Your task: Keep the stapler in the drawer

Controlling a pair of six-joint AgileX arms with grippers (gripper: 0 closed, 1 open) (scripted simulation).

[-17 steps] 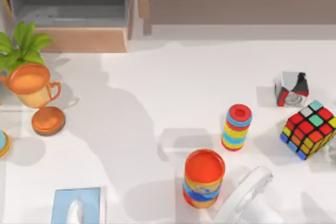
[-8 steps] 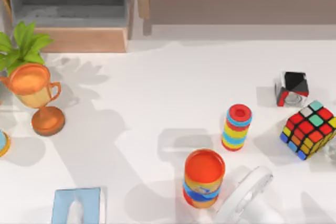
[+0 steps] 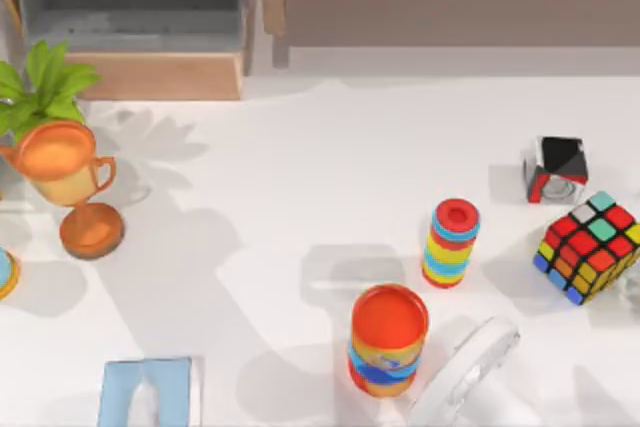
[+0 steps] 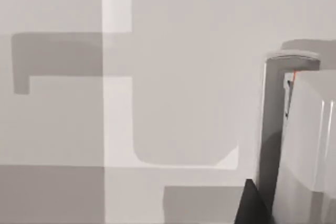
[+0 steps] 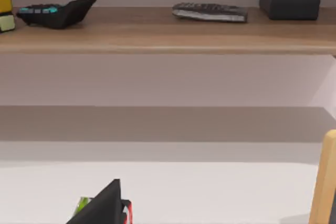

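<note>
The drawer (image 3: 150,75) stood open at the table's (image 3: 300,147) far left corner, its grey inside bare and its tan front panel facing the table. The stapler (image 3: 362,269) lay out on the white top, a faint see-through bar toward the near edge, just right of the orange can (image 3: 388,339) and nearer than the striped ring stack (image 3: 451,243), well apart from the drawer. How my left and right jaws stood, I could not tell.

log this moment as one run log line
stage: pre-grasp | drawer: open, grey inside bare | orange can: upright near front edge | stapler: not in drawer
</note>
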